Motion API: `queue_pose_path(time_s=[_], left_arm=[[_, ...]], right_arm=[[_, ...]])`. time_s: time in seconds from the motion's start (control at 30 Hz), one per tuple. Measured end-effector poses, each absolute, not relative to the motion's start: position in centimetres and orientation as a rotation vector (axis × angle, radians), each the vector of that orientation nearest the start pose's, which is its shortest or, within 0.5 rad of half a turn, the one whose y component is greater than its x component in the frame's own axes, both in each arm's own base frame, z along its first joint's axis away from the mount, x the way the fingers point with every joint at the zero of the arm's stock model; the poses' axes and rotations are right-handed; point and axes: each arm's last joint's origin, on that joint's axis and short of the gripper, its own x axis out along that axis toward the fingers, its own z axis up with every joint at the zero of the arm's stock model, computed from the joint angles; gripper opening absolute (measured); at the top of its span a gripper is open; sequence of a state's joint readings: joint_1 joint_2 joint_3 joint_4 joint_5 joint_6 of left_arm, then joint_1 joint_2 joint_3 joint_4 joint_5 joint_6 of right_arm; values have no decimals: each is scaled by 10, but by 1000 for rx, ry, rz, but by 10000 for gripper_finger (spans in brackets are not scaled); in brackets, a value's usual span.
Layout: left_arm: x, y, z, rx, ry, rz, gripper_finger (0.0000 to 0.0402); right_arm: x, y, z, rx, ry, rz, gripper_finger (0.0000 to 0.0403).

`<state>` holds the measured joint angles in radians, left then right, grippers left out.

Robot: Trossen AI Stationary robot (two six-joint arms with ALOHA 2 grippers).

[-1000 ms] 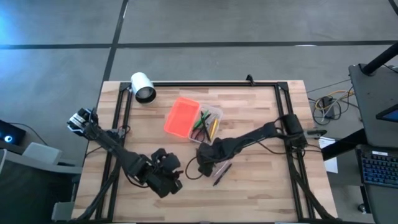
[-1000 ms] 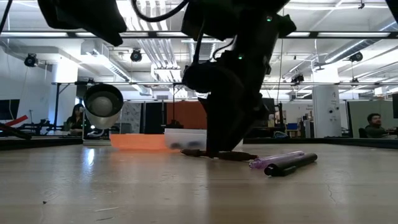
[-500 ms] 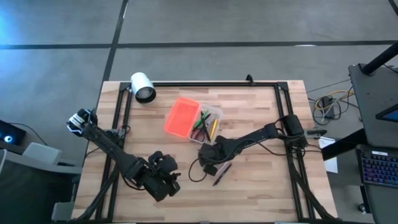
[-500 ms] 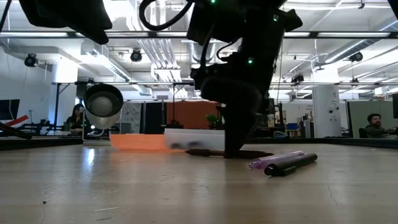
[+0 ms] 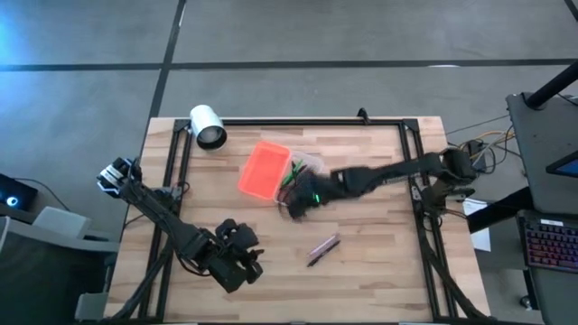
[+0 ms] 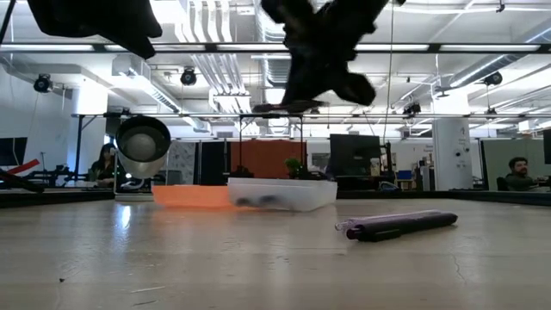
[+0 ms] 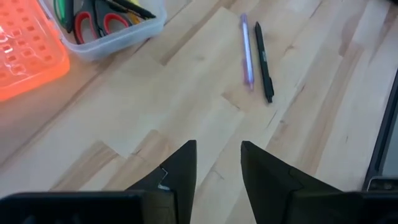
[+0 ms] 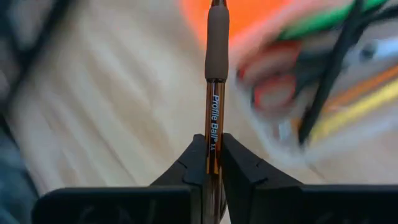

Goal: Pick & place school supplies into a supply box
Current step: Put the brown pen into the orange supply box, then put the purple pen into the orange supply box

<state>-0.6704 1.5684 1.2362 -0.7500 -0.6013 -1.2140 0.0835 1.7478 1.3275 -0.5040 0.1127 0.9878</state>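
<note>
While the left gripper (image 5: 237, 262) idles raised at about seven o'clock over the pale wooden table (image 5: 379, 262), its dark fingers (image 7: 180, 168) parted with nothing between them, the right gripper (image 5: 298, 200) hangs raised above the table just beside the near end of the clear plastic tray (image 5: 307, 169) with its orange textured lid (image 5: 265, 170) folded open at nine o'clock of it. Its fingers (image 8: 194, 163) are clamped on a brown ballpoint pen with a dark rubber grip (image 8: 214, 99). Red-handled scissors (image 7: 93, 22), a green highlighter (image 8: 323, 18) and yellow-orange pencils lie inside the tray. At five o'clock from the tray, well apart, a purple pen (image 7: 247, 53) and a black pen (image 7: 263, 61) lie side by side. A white cylinder (image 5: 207, 125) sits at eleven o'clock.
</note>
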Motion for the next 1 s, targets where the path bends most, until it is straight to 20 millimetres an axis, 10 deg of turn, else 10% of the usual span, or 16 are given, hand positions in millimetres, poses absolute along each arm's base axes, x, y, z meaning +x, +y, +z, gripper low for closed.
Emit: queue_pose_path(time_s=[0.2,0.43,0.57,0.8,1.0], left_arm=[[258,-183,265,-522,720,438,108],[257,-185,265,-559,711,445,108],[257,-185,265,-563,710,446,108],[257,-184,265,-547,700,452,108],[257,-184,265,-516,702,444,108]], right_arm=[[383,-29,203,1091,639,-699,42],[380,-34,175,1094,752,-809,104],[371,-29,193,906,733,-825,142],[341,24,238,150,1008,-165,178],[312,82,206,-146,1226,88,173]])
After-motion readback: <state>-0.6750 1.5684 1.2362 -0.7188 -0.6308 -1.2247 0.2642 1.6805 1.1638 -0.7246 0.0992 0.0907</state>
